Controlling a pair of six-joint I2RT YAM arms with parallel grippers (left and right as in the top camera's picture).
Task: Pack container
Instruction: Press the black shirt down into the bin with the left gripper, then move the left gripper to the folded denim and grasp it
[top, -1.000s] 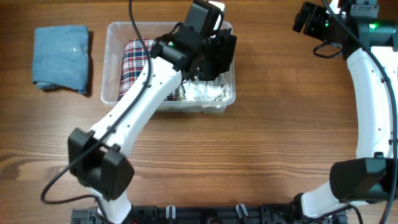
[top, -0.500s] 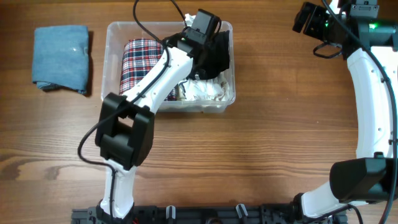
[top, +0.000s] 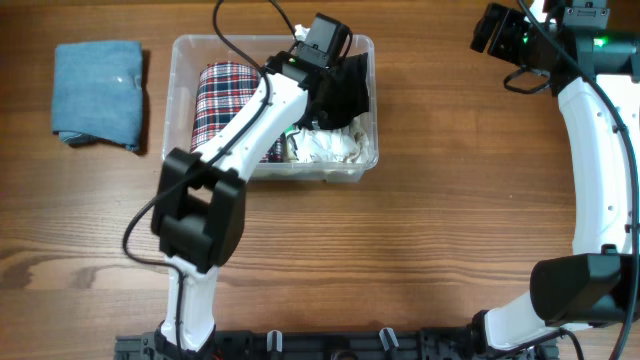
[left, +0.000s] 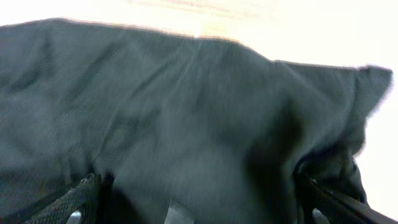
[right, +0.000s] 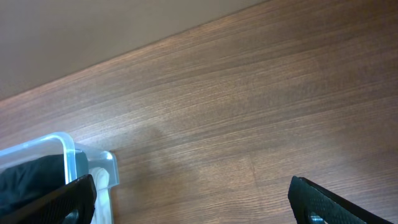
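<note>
The clear container (top: 186, 55) stands at the back of the table, left of centre. It holds a red plaid cloth (top: 215, 100) on the left, a white cloth (top: 328, 148) at the front right and a black cloth (top: 352, 90) at the back right. My left gripper (top: 338, 82) is down in the container's right end, right over the black cloth. In the left wrist view the black cloth (left: 186, 112) fills the frame, and the jaws (left: 199, 214) stand wide apart around it. My right gripper (top: 488, 30) is open and empty at the far right back.
A folded blue cloth (top: 98, 93) lies on the table left of the container. The right wrist view shows the container's corner (right: 69, 155) with the white cloth (right: 102, 180) inside, and bare wood between the right jaws (right: 199, 211).
My left arm has swung and lowered its open gripper into the container's right end. The right arm has not moved.
</note>
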